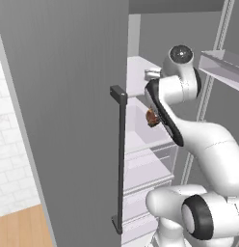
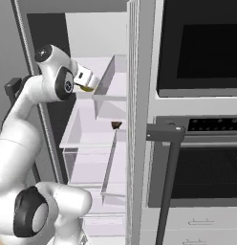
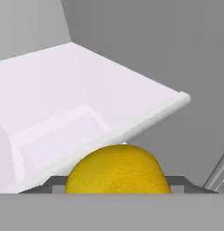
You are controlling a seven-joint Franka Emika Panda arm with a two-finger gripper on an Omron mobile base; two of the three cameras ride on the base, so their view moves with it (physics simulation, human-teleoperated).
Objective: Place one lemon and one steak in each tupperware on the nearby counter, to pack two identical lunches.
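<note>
Inside the open fridge my gripper (image 3: 116,186) is shut on a yellow lemon (image 3: 117,169), which bulges up between the fingertips in the hand view. From the right base view the gripper (image 2: 87,80) hangs over the upper white shelf with the lemon (image 2: 86,88) under it. The hand (image 1: 152,75) is partly hidden by my forearm in the left base view. A brown steak (image 1: 152,117) lies on a lower shelf, also seen as a dark piece of steak (image 2: 116,125) by the fridge wall. The tupperware are out of view.
A white fridge bin (image 3: 64,103) sits just beyond the lemon. The grey fridge door (image 1: 68,120) with its dark handle (image 1: 120,159) stands open on the left. An oven (image 2: 201,48) and its handle (image 2: 168,182) lie right. A light-brown wood surface (image 1: 20,226) shows low left.
</note>
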